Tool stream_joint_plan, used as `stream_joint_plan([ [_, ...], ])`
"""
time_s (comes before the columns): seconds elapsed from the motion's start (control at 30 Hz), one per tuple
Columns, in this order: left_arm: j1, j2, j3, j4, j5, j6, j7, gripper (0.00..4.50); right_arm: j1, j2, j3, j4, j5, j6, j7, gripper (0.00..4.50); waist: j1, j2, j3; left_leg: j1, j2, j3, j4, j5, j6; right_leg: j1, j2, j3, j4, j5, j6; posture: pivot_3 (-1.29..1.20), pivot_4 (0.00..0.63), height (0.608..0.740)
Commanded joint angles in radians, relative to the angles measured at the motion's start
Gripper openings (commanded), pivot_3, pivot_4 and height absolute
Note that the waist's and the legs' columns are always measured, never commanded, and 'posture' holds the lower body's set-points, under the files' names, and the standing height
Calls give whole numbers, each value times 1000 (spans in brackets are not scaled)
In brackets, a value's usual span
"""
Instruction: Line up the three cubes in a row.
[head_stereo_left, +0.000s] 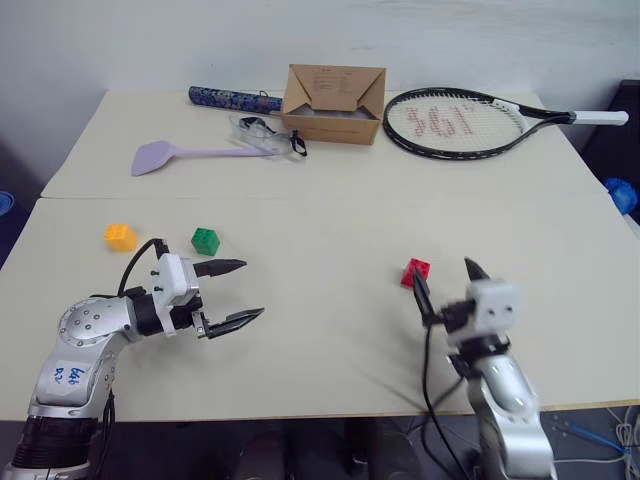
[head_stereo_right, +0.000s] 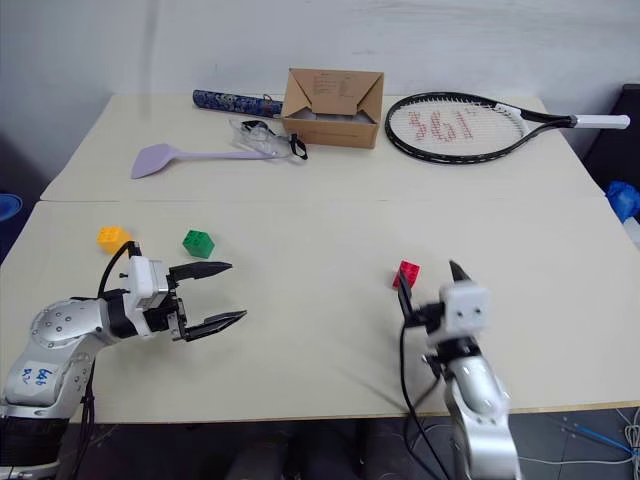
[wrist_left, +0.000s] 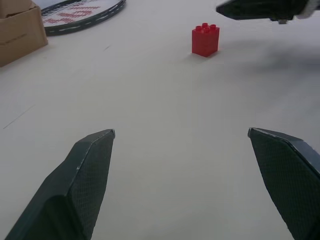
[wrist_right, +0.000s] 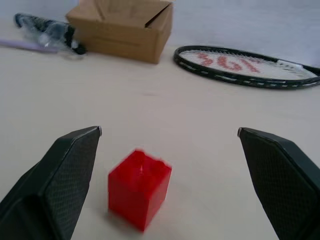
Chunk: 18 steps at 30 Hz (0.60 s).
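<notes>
While the orange-yellow studded plastic block (head_stereo_left: 120, 236) sits near the pale table's (head_stereo_left: 320, 210) left edge, the green studded block (head_stereo_left: 205, 240) lies beside it. The left gripper (head_stereo_left: 243, 291), spread wide and empty, hovers just below the green one. Well to the right, the red studded block (head_stereo_left: 416, 271) rests just ahead of the right gripper (head_stereo_left: 447, 275), also wide and empty.
</notes>
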Motion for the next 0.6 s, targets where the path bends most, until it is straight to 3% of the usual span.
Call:
stream_joint_plan([
  [0.03, 30, 12, 37, -47, -11, 22, 24, 4494, -50, 51, 50, 43, -43, 35, -71, 4500, -1, 0, 0, 0, 0, 0, 0, 0, 0, 0, 0, 0, 1, 0, 0, 0, 150, 740],
  [0.5, 61, 58, 82, -94, -22, 67, 18, 4494, -107, 156, 61, 145, -79, 70, -240, 4500, -6, 1, 1, 0, -1, 0, 0, 1, 1, 0, -1, 0, 2, 0, 0, 0, 150, 740],
  [0.6, 62, 56, 78, -101, -19, 72, 19, 4500, -113, 176, 65, 167, -72, 46, -271, 3563, -6, 1, 1, 0, -1, 0, 0, 1, 1, 0, -1, 0, 2, 0, 0, 0, 150, 740],
])
